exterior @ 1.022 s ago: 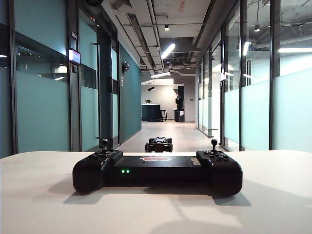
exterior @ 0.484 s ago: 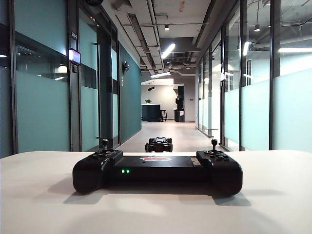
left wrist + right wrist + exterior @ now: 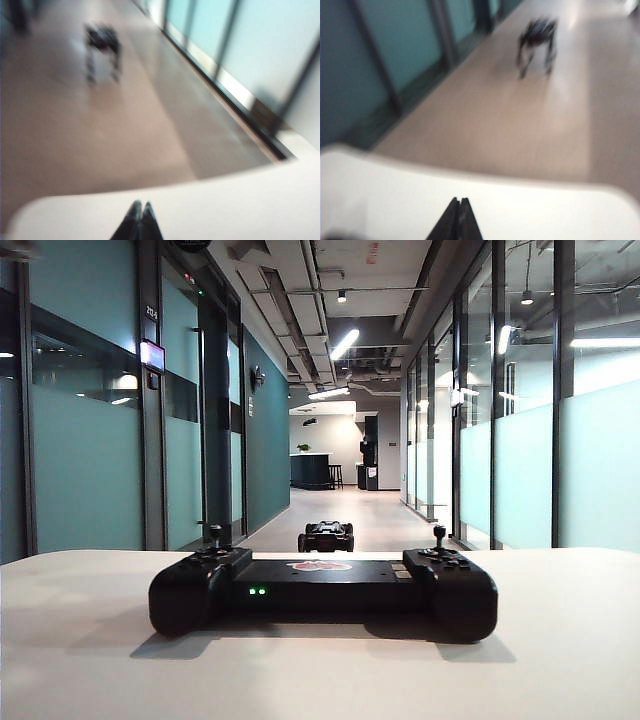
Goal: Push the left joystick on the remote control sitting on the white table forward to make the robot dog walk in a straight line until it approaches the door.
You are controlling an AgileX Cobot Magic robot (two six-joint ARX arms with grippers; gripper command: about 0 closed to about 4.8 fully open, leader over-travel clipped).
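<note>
The black remote control (image 3: 322,590) lies across the white table (image 3: 90,670) in the exterior view, two green lights lit on its front. Its left joystick (image 3: 214,536) stands upright on the left end, untouched. Beyond it the robot dog (image 3: 326,536) stands in the corridor; the wrist views also show the robot dog (image 3: 103,44) (image 3: 538,39), blurred. My left gripper just shows in the top left corner of the exterior view. My left gripper (image 3: 141,205) is shut and empty above the white table (image 3: 225,200). My right gripper (image 3: 458,201) is shut and empty above the white table (image 3: 530,210). The door is far down the corridor.
The right joystick (image 3: 438,536) stands on the controller's other end. Teal glass walls (image 3: 90,440) line the corridor on the left and frosted glass walls (image 3: 590,460) on the right. The table's far edge (image 3: 485,175) runs just past both grippers.
The soft shadows on the table in front of the controller have faded and shifted. The controller, its sticks and the robot dog have not moved.
</note>
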